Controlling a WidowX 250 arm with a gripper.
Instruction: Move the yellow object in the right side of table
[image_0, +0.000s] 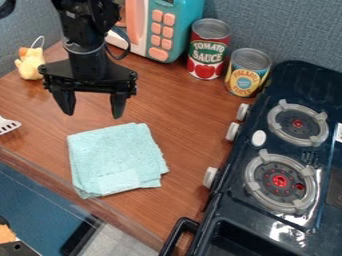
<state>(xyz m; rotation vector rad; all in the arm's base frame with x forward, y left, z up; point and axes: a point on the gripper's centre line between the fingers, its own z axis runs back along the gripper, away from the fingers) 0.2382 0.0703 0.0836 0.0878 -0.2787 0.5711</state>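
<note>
Jaws of the black gripper (93, 111) are released, the 2 fingers spread well apart and pointing down over the brown wooden table (182, 112), toward the view's upper left. The arm comes in from the top edge. The task's yellow object, a small plush toy (31, 68) with orange on its head and a pale loop above it, is on the far left part of the table, to the left of the gripper in the view.

A folded light-teal cloth (117, 157) lies flat near the table's middle, lower in the view than the fingertips. At the left edge, part of a white slotted utensil (8, 126) shows. Behind, a teal toy microwave (180, 27) with peach buttons stands upright. To its right are 2 upright cans: a red-labelled can (208, 51) and, just beside it, a yellow-labelled can (246, 75), near the dark toy stove (300, 75). The stove, on the right, has 2 round burners and 3 pale knobs along its left side.
</note>
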